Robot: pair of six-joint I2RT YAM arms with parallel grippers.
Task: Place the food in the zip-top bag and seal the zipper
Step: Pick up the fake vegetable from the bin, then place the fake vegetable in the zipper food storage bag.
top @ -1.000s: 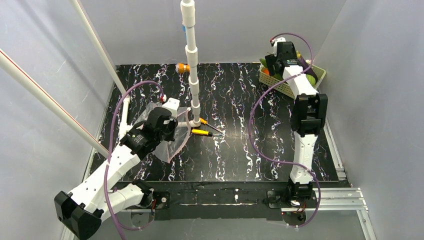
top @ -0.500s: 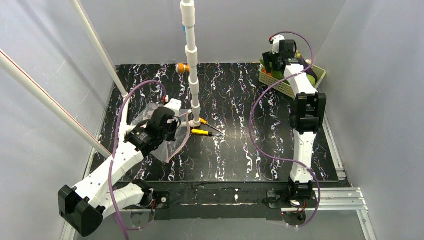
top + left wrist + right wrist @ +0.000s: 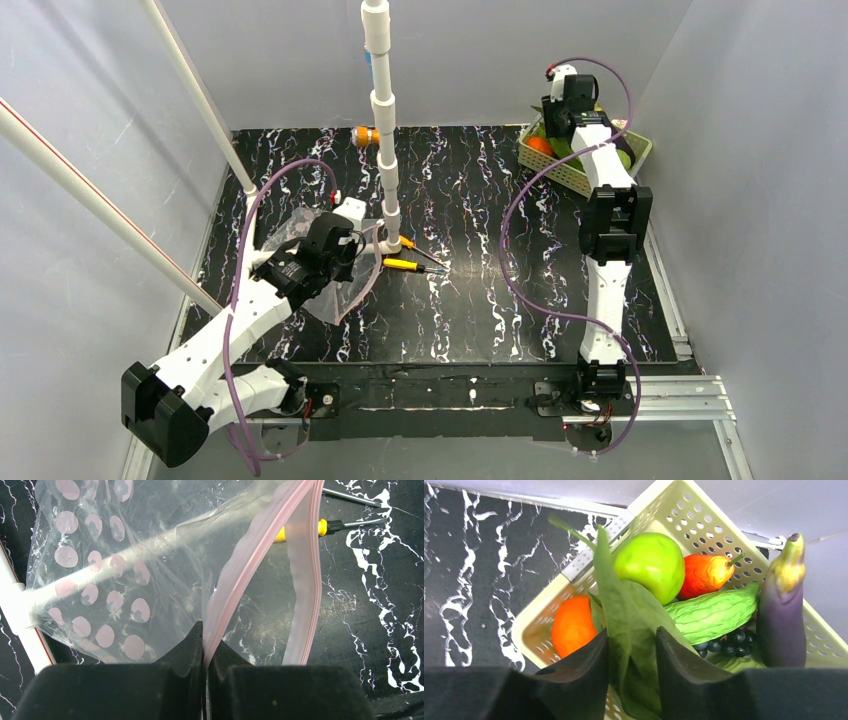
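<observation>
The bag (image 3: 115,565) lies at the left of the table (image 3: 480,300), near the foot of the white pipe (image 3: 385,150), and your left gripper (image 3: 205,652) has it by one edge; those fingers are pressed together on the zipper (image 3: 250,560), with only the pink strip between them. In your left wrist view the gripped lip runs from the fingertips up and to the right; the other lip bows away from it, so the mouth gapes as a long narrow loop whose long axis runs up and to the right; the dotted body spreads off to the left. Your right gripper (image 3: 631,640) is over the basket (image 3: 674,500) at the far right corner; its fingers are partly closed and still closing around the blade of a long green leaf (image 3: 616,595). The leaf's long axis runs in line with the fingers, its thin stem pointing up and left past the basket rim; its lower end is hidden between the fingers. In the basket you have the orange ball (image 3: 572,625) left of the leaf, the melon (image 3: 651,565) behind it, a red fruit (image 3: 706,572), a bumpy gourd (image 3: 714,612) lying crosswise, and the eggplant (image 3: 781,615) upright at the right, stem end up.
</observation>
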